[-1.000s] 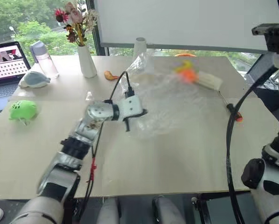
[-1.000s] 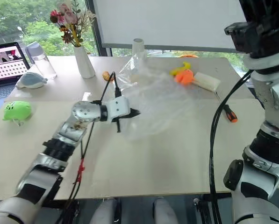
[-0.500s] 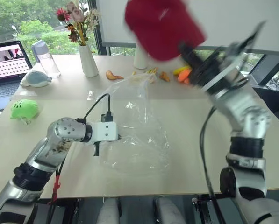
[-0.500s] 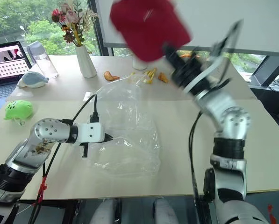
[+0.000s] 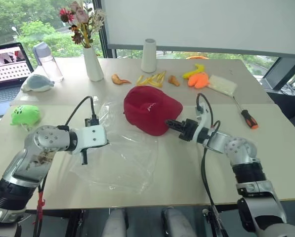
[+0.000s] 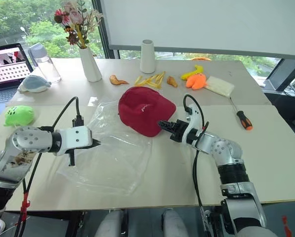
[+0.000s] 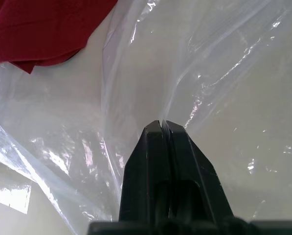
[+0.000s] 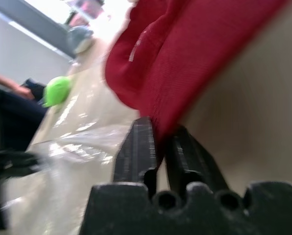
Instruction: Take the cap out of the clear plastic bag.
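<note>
A: L arm? Bent low over beige table (image 5: 137, 197), fingers (image 7: 168, 147) pinched shut on clear plastic bag (image 5: 122, 163).

B: R gripper (image 5: 169, 123)? Reaching level, narrow, edge of cap (image 5: 149, 113) between fingers; cap resting on table outside bag, overlapping its edge.

Cap (image 5: 149, 114) on the table (image 5: 187, 173), just right of and behind the bag (image 5: 120, 160).

Left tool (image 7: 164, 123) is pressed shut, its arm bent inward across the front. Right tool (image 8: 158, 142), slightly parted, reaches leftward and low.
</note>
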